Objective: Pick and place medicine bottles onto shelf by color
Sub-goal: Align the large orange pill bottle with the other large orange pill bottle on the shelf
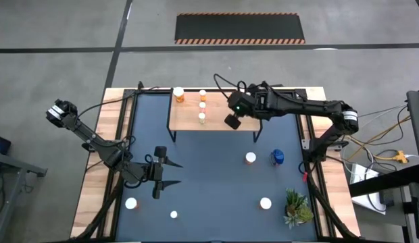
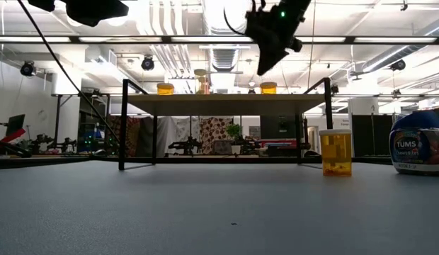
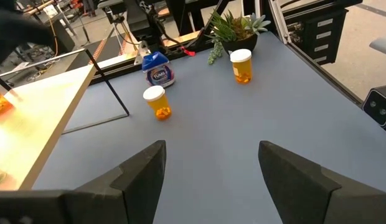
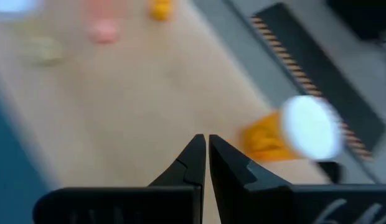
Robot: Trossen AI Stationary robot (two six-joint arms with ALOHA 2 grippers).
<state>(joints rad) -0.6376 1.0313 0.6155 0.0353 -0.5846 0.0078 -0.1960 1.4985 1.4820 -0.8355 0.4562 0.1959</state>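
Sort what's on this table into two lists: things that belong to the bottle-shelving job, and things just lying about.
Belongs to the job:
- shelf, already carrying several bottles
- orange bottle on the mat
- blue bottle beside it
- white-capped bottles near the front edge
- right claw, shut, over the shelf
- left claw, open, waiting over the mat

Just lying about:
- green plant
- blue mat

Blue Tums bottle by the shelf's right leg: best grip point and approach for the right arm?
Grip the Tums bottle across its squat round body, just under the cap, coming straight down. It stands upright on the mat, apart from the orange bottle beside it, so there seems room for the jaws on both sides.
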